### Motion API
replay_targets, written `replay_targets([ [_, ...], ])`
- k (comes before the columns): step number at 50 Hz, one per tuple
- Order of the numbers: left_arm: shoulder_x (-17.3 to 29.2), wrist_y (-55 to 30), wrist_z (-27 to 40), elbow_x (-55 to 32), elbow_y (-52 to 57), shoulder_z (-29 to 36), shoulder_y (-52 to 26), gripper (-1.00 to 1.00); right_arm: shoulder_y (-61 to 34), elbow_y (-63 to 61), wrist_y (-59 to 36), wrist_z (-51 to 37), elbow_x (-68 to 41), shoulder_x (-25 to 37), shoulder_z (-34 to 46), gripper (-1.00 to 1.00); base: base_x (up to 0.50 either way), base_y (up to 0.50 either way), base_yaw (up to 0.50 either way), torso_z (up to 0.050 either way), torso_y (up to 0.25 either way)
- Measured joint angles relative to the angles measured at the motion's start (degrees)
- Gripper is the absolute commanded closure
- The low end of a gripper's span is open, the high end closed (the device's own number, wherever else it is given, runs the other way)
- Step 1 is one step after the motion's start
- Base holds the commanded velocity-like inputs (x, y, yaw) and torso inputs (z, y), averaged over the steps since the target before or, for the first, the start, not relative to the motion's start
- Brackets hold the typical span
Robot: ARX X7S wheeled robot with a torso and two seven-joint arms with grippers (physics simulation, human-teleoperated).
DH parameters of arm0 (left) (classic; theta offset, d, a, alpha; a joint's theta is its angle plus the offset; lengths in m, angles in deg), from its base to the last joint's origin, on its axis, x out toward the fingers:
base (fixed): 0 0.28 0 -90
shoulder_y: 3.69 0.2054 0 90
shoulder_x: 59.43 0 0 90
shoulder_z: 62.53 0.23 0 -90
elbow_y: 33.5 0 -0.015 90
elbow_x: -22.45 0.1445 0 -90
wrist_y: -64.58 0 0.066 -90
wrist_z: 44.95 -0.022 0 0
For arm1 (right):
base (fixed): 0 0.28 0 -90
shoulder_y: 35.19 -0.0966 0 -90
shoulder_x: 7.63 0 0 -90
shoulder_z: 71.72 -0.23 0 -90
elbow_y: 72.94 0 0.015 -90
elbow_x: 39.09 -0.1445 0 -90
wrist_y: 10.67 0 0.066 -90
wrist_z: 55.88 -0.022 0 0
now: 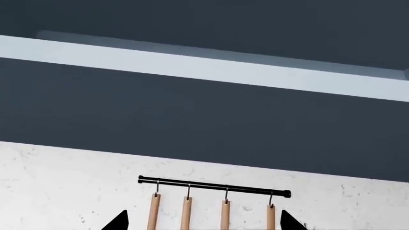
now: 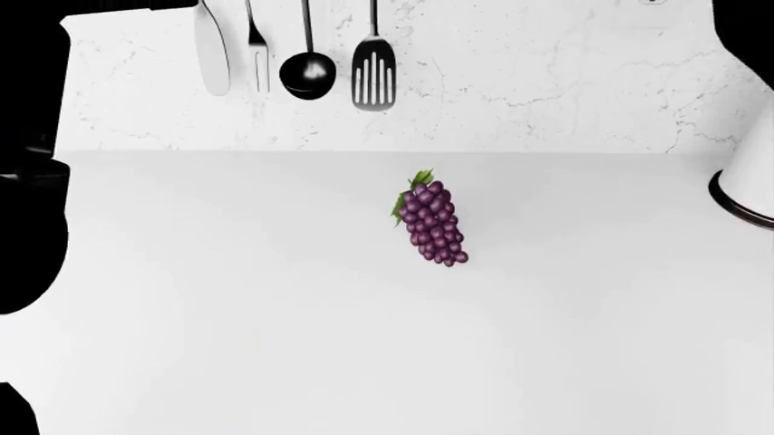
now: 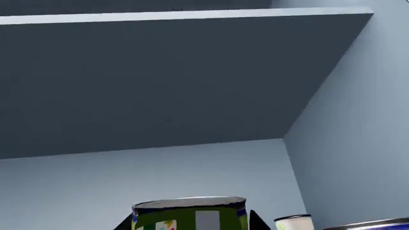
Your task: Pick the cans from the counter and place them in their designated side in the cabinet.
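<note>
In the right wrist view a can [image 3: 190, 214] with a grey metal top and a green label with red, white and blue patches sits between the jaws of my right gripper [image 3: 191, 222]. The black fingertips [image 3: 257, 221] press close on both its sides, inside the grey-blue cabinet [image 3: 191, 167] under a shelf [image 3: 160, 81]. A green-and-white can [image 3: 294, 223] stands beside it toward the cabinet's side wall. My left gripper [image 1: 204, 223] is open and empty, facing the wall below the dark cabinet underside [image 1: 191, 120]. No can shows on the white counter [image 2: 242, 317].
A purple grape bunch [image 2: 430, 221] lies mid-counter. Utensils [image 2: 308, 54] hang on the marble wall, from a black rail [image 1: 214, 186]. A white rounded vessel [image 2: 744, 186] stands at the counter's right edge. Another grey rim [image 3: 370, 225] shows by the cabinet's side wall. My left arm's dark shape [image 2: 31, 181] fills the head view's left.
</note>
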Motion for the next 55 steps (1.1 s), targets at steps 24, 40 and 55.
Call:
replay_targets([
  [24,0.31,0.54,-0.07,0.01,0.48,0.37,0.57,-1.0,2.49,-2.94,1.0,0.66,2.96,0.5,0.37,-1.0,0.01,0.0,0.0,-0.005,0.0],
  [40,1.05,0.79,0.42,2.32,1.13,1.63,0.31,-1.0,-2.09,-4.64,-7.69,-3.82,-9.56,1.54,-0.92,-1.0,0.01,0.0,0.0,-0.005,0.0],
  [55,1.28,1.4,0.65,2.57,1.77,1.53,0.46,-1.0,-8.5,-1.25,-17.15,-8.94,-25.05,1.38,-2.95,-1.0,0.0,0.0,0.0,-0.005,0.0],
])
